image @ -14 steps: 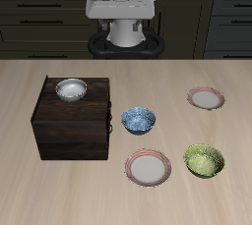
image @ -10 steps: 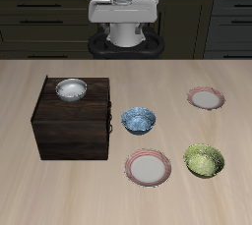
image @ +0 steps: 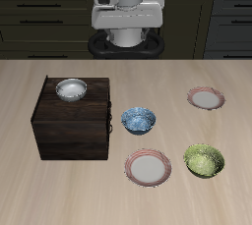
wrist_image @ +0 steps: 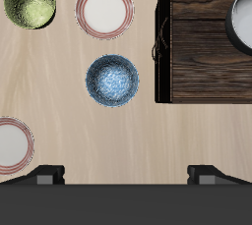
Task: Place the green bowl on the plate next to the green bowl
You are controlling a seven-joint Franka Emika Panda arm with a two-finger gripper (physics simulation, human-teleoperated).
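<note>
The green bowl [image: 204, 160] sits on the table near the front edge; it also shows in the wrist view [wrist_image: 30, 2]. The plate [image: 148, 166] with the pink-red striped rim lies right beside it, empty; it also shows in the wrist view [wrist_image: 104, 10]. My gripper [image: 128, 18] hangs high at the table's back, far from both. In the wrist view my gripper [wrist_image: 126, 176] is empty, and its two fingertips [wrist_image: 45, 175] stand wide apart.
A second striped plate [image: 206, 98] lies farther back. A blue-and-white patterned bowl [image: 138, 121] stands beside a dark wooden cabinet [image: 74, 129], which carries a white-grey bowl [image: 71, 90] on top.
The arm's hand has shifted a little sideways at the table's back. The bowls and plates have not moved.
</note>
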